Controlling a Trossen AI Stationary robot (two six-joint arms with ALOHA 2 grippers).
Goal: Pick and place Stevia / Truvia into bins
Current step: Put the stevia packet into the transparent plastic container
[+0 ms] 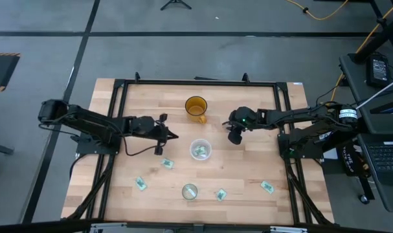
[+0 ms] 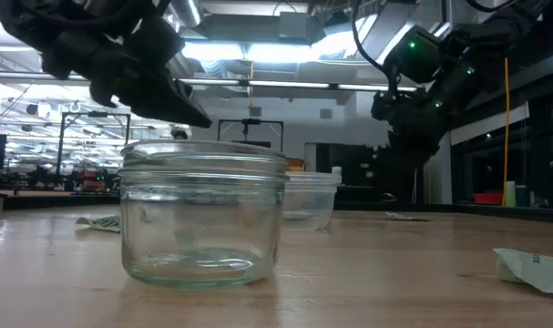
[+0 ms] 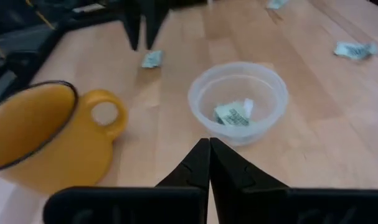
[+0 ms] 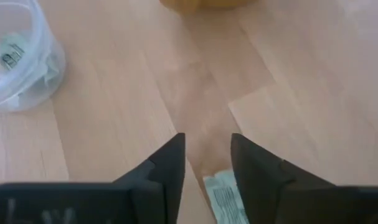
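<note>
The right tool [image 4: 207,163] hangs over the wooden bench [image 4: 126,93], fingers parted, with a green and white sachet [image 4: 225,200] lying on the wood between them. Well off from that sachet sits a clear bin [image 4: 23,59] holding sachets.

text: none legible | sachet [image 4: 225,200]: printed lines, too small to read | labels: none

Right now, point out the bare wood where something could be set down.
Free: the wood between the yellow mug and the table's left edge, and the far right corner. Crowded: the near strip, with the glass jar and scattered packets around the clear tub.
</note>
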